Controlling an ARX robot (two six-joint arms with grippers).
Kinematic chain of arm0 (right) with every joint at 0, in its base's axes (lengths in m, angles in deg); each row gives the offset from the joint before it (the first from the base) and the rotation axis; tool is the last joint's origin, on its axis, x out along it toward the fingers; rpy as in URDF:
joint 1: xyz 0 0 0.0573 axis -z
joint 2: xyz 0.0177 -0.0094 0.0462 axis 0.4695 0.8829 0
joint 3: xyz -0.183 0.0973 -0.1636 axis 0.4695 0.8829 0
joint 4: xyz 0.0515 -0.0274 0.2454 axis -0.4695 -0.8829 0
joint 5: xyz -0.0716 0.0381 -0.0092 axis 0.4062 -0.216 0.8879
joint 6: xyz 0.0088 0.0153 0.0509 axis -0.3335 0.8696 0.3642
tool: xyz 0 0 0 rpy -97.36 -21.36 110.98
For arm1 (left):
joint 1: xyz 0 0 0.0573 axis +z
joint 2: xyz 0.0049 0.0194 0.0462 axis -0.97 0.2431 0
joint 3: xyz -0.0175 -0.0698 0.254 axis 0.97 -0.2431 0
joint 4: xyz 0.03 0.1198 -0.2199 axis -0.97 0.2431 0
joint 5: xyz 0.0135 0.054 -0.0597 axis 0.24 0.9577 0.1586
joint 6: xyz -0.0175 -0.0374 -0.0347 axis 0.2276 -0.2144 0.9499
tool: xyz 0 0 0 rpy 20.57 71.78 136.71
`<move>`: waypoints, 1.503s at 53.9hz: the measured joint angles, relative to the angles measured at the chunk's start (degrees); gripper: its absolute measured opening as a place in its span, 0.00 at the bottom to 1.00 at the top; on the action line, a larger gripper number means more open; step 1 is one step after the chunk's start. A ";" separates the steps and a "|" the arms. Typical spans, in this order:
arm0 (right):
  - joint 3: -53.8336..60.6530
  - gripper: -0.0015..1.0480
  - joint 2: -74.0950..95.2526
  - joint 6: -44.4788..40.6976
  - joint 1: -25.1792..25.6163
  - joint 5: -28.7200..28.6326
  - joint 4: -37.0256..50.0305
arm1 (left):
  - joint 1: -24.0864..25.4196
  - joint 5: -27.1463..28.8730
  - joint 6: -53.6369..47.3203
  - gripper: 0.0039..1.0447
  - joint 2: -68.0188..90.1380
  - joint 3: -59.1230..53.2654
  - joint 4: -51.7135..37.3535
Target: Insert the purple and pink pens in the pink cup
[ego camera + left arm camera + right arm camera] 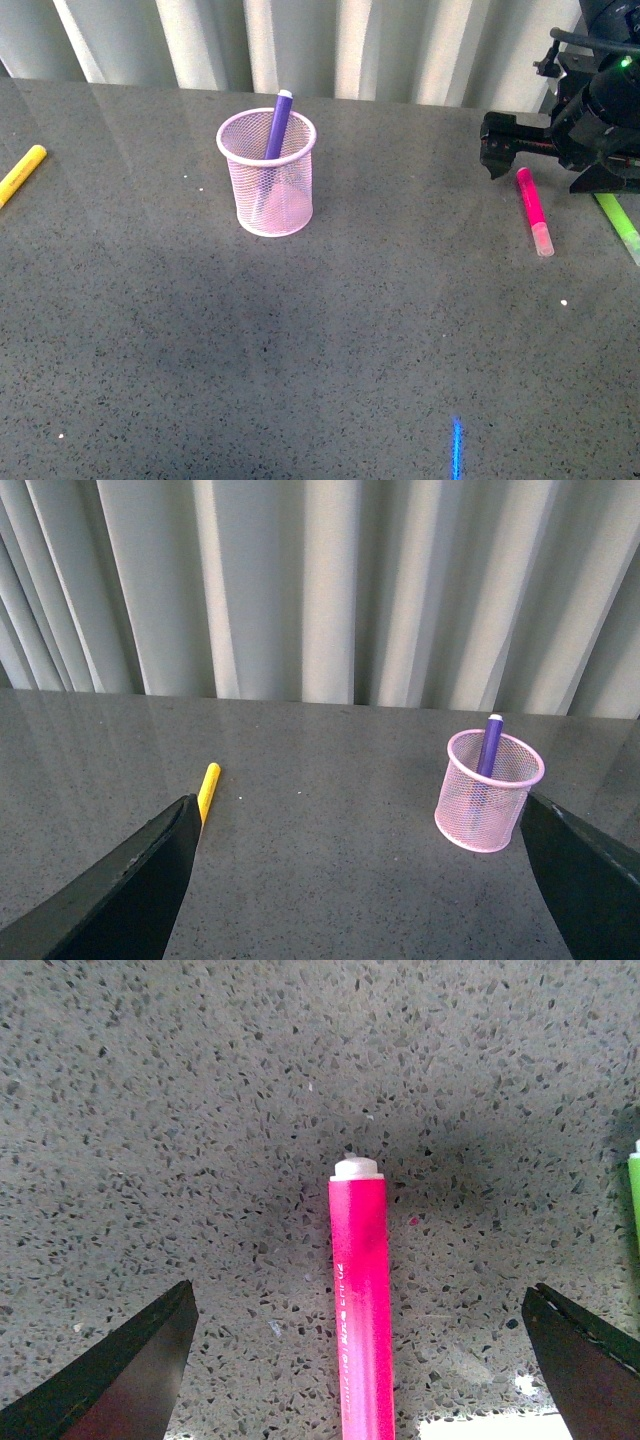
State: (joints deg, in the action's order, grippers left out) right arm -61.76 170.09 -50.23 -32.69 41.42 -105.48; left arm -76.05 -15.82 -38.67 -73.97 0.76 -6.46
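"Pink cup (295, 195): position and contents?"

"I read it standing upright on the grey speckled worktop (300, 350), left of centre in the front view and towards the pleated backdrop. The purple pen (279, 120) stands inside it, leaning on the rim, its top end clear above the mesh."

"Pink pen?"

"The pink pen (530, 205) is outside the cup. It lies flat on the worktop, well apart from the cup on the right side, its pale cap pointing towards the robot. A green marker (618, 222) lies just beside it, further right."

"Right pincer?"

"The right pincer (358, 1295) is spread wide above the pink pen. One finger shows on each side of the barrel, and neither touches it. It grips nothing."

"Left pincer?"

"The left pincer (358, 805) is also spread wide and holds nothing. It is out of the front view. Its wrist camera looks across the worktop at the cup and a yellow marker (208, 790), which lies flat, well apart from the cup, at the far left."
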 joint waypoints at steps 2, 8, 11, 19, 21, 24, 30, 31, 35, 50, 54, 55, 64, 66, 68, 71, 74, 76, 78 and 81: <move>-0.02 0.93 0.33 0.00 0.00 -0.04 0.02 | 0.00 0.00 0.00 0.94 0.00 0.00 0.00; -0.07 0.93 1.53 0.02 0.00 -0.50 0.15 | 0.00 0.00 0.00 0.94 0.00 0.00 0.00; -0.07 0.93 1.73 0.02 -0.04 -0.39 0.44 | 0.00 0.00 0.00 0.94 0.00 0.00 0.00; -0.24 0.93 2.16 -0.02 -0.13 -0.39 0.66 | 0.00 0.02 0.00 0.94 0.00 0.00 0.00; -0.48 0.93 2.32 0.00 -0.15 -0.37 0.66 | 0.00 0.00 0.00 0.94 0.00 0.00 0.00; -0.87 0.84 2.62 -0.09 -0.17 -0.02 0.57 | 0.00 0.00 0.00 0.94 0.00 0.00 0.00; -1.60 0.63 3.08 -0.22 0.07 -0.17 0.37 | 0.00 0.00 0.00 0.94 0.00 0.00 0.00; -1.75 0.59 3.17 -0.24 0.09 -0.26 0.37 | 0.00 0.00 0.00 0.94 0.00 0.00 0.00; -2.19 0.46 3.45 -0.50 0.20 -0.46 0.42 | 0.00 0.00 0.00 0.94 0.00 0.00 0.00; -1.46 0.11 3.52 -0.96 -0.13 -3.93 3.19 | 0.00 0.02 0.00 0.94 0.00 0.00 0.00; -0.46 0.11 3.04 -1.03 -0.17 -4.09 4.28 | 0.00 0.00 0.00 0.94 0.00 0.00 0.00; -0.35 0.11 2.97 -1.03 -0.17 -4.07 4.42 | 0.00 0.00 0.00 0.94 0.00 0.00 0.00; 2.97 0.11 1.46 -1.36 -0.50 -3.08 7.89 | 0.00 0.00 0.00 0.94 0.00 0.00 0.00; 4.20 0.11 0.94 -1.64 -0.66 -2.36 9.31 | 0.00 0.00 0.00 0.94 0.00 0.00 0.00; 5.70 0.11 0.24 -2.23 -0.81 -1.77 11.30 | 0.00 0.00 0.00 0.94 0.00 0.00 0.00; 9.94 0.11 -1.75 -4.68 -1.31 -0.35 18.14 | 0.00 0.00 0.00 0.94 0.00 0.00 0.00; 13.81 0.11 -3.96 -6.73 -1.62 -0.76 25.00 | 0.00 0.00 0.00 0.94 0.00 0.00 0.00; 15.06 0.11 -4.81 -7.32 -1.77 -0.79 27.23 | 0.00 0.00 0.00 0.94 0.00 0.00 0.00; 16.85 0.11 -6.12 -8.50 -1.95 -0.90 30.77 | 0.00 0.00 0.00 0.94 0.00 0.00 0.00; 19.02 0.11 -7.93 -9.75 -2.14 -2.16 35.23 | 0.00 0.00 0.00 0.94 0.00 0.00 0.00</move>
State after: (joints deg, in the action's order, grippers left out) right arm -42.74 162.16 -59.98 -34.83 39.26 -70.25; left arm -76.05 -15.82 -38.67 -73.97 0.76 -6.46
